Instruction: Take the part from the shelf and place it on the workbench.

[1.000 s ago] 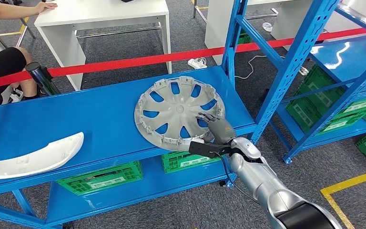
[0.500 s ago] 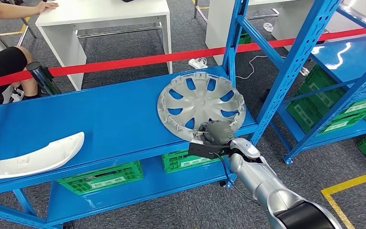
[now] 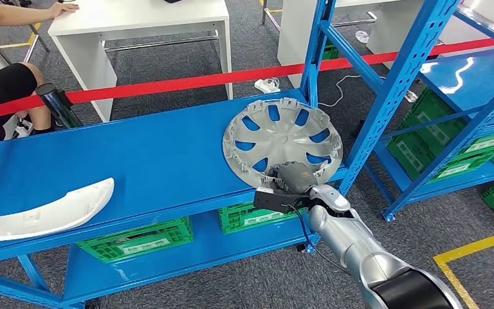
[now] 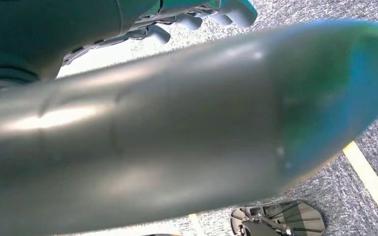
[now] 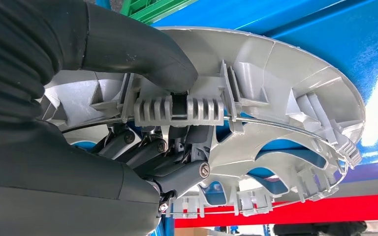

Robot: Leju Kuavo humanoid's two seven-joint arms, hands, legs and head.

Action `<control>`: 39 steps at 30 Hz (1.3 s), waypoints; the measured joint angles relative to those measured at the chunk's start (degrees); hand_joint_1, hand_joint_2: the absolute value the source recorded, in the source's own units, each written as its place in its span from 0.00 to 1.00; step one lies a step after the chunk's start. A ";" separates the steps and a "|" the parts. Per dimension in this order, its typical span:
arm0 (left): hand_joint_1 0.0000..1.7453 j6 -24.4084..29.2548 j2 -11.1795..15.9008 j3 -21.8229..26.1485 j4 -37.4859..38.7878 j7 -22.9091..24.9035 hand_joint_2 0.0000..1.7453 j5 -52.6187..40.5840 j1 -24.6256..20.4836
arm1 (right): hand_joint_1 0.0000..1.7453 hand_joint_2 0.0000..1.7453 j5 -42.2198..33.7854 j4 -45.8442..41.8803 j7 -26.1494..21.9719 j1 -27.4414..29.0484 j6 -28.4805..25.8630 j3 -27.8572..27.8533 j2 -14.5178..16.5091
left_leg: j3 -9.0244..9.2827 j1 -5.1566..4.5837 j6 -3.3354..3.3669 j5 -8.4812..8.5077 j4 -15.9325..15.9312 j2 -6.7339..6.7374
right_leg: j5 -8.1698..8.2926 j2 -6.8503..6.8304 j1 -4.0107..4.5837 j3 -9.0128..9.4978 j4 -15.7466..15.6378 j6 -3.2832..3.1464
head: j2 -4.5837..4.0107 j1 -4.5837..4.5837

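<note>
Partly covering the wheel cover [image 3: 282,141], the right hand [image 3: 291,177] grips its near rim; the cover tilts up beyond the hand.

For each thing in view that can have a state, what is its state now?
Hubcap: tilted up off the blue shelf, gripped at its near rim.
Right hand: grips the hubcap rim, thumb pressed on a clip.
Left hand: fingers curled, holds nothing visible.
White curved part: lying flat on the shelf, untouched.
</note>
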 joint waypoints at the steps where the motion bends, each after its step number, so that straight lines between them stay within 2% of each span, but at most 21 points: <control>1: 0.00 0.00 0.00 -0.03 0.00 -0.01 0.00 -0.06 0.00 | 1.00 1.00 0.01 0.01 0.00 0.00 -0.01 0.00 0.01 | 0.00 0.00 0.00 0.00 0.00 0.00 | 0.00 0.00 0.00 0.00 0.00 0.00 | 0.00 0.00; 12: 0.00 0.02 0.00 -0.08 0.00 -0.02 0.00 -0.12 0.00 | 1.00 1.00 0.00 0.15 0.00 -0.02 -0.07 0.00 0.01 | 0.01 0.00 0.00 0.00 0.00 0.00 | 0.00 0.00 0.00 0.01 0.00 0.00 | 0.00 0.00; 16: 0.00 0.27 0.00 -0.08 0.00 0.09 1.00 -0.12 0.00 | 1.00 1.00 0.01 0.16 0.00 -0.02 -0.08 0.00 0.01 | 0.01 0.00 0.00 0.00 0.00 0.00 | 0.00 0.00 0.00 0.01 0.00 0.00 | 0.00 0.00; 24: 0.00 4.63 0.03 -0.06 -0.04 2.06 1.00 -0.04 -0.32 | 1.00 1.00 0.48 0.16 0.01 0.02 -0.41 0.00 0.09 | 0.01 0.00 0.00 0.00 0.00 0.00 | 0.00 0.00 0.00 0.00 0.00 0.00 | 0.00 0.00; 28: 0.00 4.92 0.09 -0.06 -0.05 1.85 1.00 -0.04 -0.80 | 1.00 1.00 0.68 0.16 -0.12 0.16 -1.74 0.00 0.14 | 0.01 0.00 0.00 0.00 0.00 0.00 | 0.00 0.00 0.00 0.00 0.00 0.00 | 0.00 0.00; 30: 0.00 4.85 0.09 -0.09 -0.06 1.09 1.00 -0.37 -0.87 | 1.00 1.00 0.96 0.09 -0.62 0.68 -5.21 -0.01 0.14 | -0.01 0.00 0.00 0.00 0.00 -0.02 | 0.00 -0.01 0.00 -0.01 0.00 0.00 | 0.00 0.01; 35: 0.00 4.37 -0.02 -1.83 -0.03 -0.16 1.00 -3.90 -0.33 | 1.00 1.00 3.86 -2.48 -1.39 3.04 -17.97 -0.33 0.14 | -0.22 0.00 0.00 0.01 0.00 -0.03 | 0.03 -0.01 -0.01 -0.19 0.03 0.03 | 0.00 0.01; 39: 0.00 4.27 -0.30 -3.11 0.01 -0.16 1.00 -4.76 0.27 | 1.00 1.00 8.19 -6.44 -0.09 3.46 -21.66 -0.40 0.10 | -0.34 0.00 0.00 0.01 0.00 -0.02 | 0.03 0.00 -0.01 -0.33 0.04 0.03 | 0.00 0.00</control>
